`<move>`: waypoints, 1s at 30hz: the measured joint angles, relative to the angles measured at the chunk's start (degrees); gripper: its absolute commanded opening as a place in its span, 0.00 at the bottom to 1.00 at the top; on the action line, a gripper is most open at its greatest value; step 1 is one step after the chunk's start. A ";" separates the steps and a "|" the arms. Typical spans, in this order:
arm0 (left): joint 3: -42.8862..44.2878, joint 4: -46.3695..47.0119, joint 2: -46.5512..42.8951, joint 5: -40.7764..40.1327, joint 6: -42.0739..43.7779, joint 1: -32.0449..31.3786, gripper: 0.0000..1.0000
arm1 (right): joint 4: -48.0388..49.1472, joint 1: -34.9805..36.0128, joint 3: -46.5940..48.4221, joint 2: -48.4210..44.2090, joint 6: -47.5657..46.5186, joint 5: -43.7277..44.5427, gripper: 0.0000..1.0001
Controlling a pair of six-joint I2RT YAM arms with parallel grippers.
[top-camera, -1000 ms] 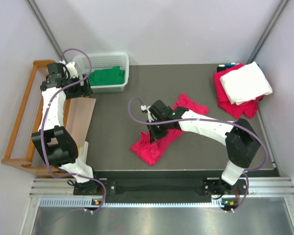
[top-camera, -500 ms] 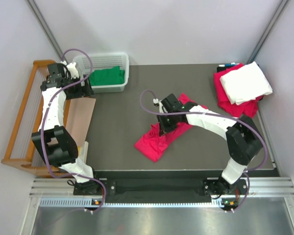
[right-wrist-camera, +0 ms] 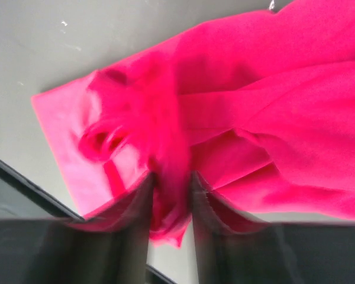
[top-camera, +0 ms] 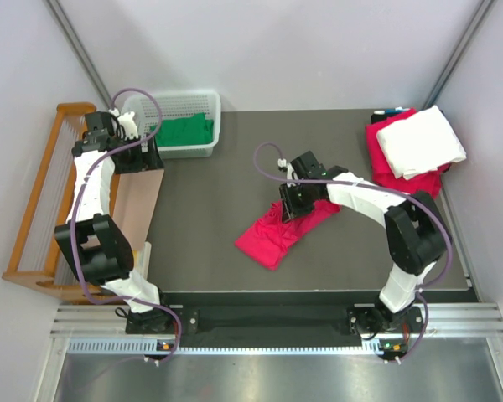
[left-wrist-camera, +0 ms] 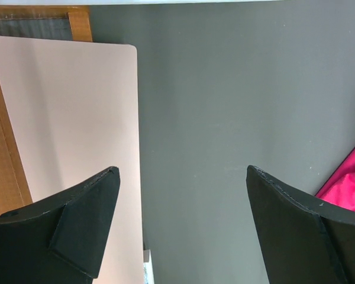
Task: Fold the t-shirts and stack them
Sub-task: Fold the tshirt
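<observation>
A crumpled pink t-shirt (top-camera: 272, 239) lies mid-table on the dark mat, stretched from lower left to upper right. My right gripper (top-camera: 290, 206) is starting to open around a bunch of its fabric; in the right wrist view the gripper (right-wrist-camera: 171, 183) has the pink t-shirt (right-wrist-camera: 272, 118) between its fingers. A stack with a white shirt (top-camera: 421, 141) on a pink one (top-camera: 387, 172) lies at the far right. A green shirt (top-camera: 183, 131) sits in the white basket (top-camera: 203, 103). My left gripper (top-camera: 142, 151) is open and empty near the basket, over bare mat in its wrist view (left-wrist-camera: 183, 177).
A tan board (top-camera: 132, 201) lies at the mat's left edge, also in the left wrist view (left-wrist-camera: 65, 118). A wooden rack (top-camera: 35, 209) stands further left. The mat's front edge runs just above the arm bases.
My right gripper has moved up and to the right, dragging the pink t-shirt with it. The left arm has barely shifted.
</observation>
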 measured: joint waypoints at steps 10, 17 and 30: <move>0.00 -0.55 0.00 0.94 1.27 -0.15 0.92 | -0.74 -2.51 0.26 1.46 -0.24 5.60 0.81; -0.26 -1.46 0.00 1.70 2.08 -1.14 0.92 | -4.17 -6.71 4.59 -4.13 0.68 17.00 0.81; -2.25 -2.27 -1.44 1.62 2.27 -8.15 0.92 | 8.28 1.66 -3.98 -14.38 8.52 -9.44 0.78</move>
